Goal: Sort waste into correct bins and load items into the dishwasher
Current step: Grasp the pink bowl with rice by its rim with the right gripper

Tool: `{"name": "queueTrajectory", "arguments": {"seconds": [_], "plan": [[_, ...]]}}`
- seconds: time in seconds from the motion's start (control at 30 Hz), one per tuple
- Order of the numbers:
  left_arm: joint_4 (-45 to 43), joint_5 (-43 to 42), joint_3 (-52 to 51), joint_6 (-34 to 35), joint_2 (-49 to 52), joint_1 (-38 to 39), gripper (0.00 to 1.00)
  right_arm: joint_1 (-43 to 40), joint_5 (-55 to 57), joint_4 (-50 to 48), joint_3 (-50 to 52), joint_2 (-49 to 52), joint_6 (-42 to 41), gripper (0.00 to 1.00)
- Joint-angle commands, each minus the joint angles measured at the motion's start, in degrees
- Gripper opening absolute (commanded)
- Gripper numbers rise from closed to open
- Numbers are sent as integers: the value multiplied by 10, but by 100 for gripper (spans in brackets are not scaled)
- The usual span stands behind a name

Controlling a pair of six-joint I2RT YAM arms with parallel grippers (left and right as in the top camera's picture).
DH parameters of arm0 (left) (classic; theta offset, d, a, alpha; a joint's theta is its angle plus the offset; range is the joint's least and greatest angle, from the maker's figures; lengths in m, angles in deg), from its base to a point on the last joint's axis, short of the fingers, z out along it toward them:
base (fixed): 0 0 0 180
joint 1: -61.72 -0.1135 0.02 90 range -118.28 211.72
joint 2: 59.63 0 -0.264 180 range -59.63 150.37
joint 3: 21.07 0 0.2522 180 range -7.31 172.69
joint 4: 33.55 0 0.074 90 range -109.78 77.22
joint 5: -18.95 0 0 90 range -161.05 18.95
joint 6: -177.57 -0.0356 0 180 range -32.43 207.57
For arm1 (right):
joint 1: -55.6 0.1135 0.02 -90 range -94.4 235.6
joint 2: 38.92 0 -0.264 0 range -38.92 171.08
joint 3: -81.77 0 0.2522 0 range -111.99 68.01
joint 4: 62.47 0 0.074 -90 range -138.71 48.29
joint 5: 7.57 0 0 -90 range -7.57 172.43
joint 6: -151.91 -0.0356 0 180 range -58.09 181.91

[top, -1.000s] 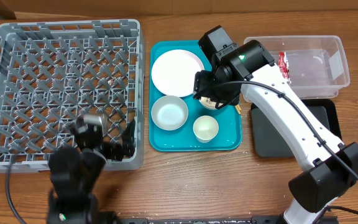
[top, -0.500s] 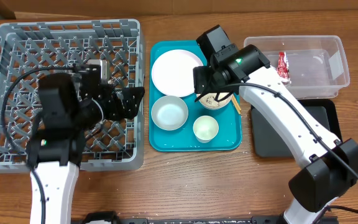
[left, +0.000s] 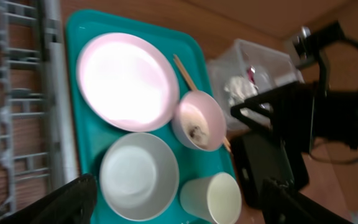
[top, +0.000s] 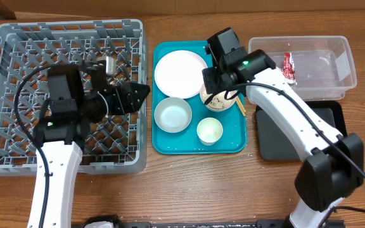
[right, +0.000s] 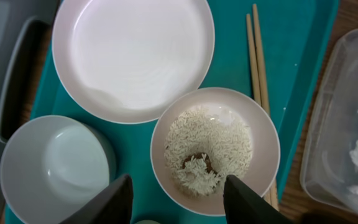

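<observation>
one plate (top: 180,75), two bowls (top: 173,115) (right: 261,142), one cup (top: 210,131)

Rack (top: 68,25) left, serving tray (top: 170,144) centre, tub (top: 300,42) behind flat tray (top: 271,144) right.
On the serving tray: plate (top: 179,75) behind, bowl (top: 173,115) and rice bowl (right: 263,149) side by side, cup (top: 210,131) in front, chopsticks (right: 257,68) right of the rice bowl.

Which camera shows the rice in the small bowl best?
Right wrist: it looks straight into the bowl, with the rice and brown lump sharp. Left wrist shows it blurred; overhead, the right arm half hides it.
</observation>
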Motion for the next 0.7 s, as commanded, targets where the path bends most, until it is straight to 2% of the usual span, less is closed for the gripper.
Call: {"name": "queueTrajectory", "arguments": {"seconds": [0.0, 0.13, 0.33, 0.53, 0.67], "plan": [[-2, 82, 21, 62, -3, -23, 89, 5, -6, -12, 8, 32, 48, 48], [0, 138, 21, 84, -3, -43, 100, 12, -15, -21, 8, 73, 76, 47], [3, 170, 21, 83, -3, -45, 100, 24, -13, -26, 8, 118, 79, 46], [7, 215, 21, 83, -3, -45, 100, 26, -13, -36, 8, 131, 78, 31], [11, 222, 21, 83, -2, -45, 100, 26, -13, -38, 8, 142, 76, 29]]}}
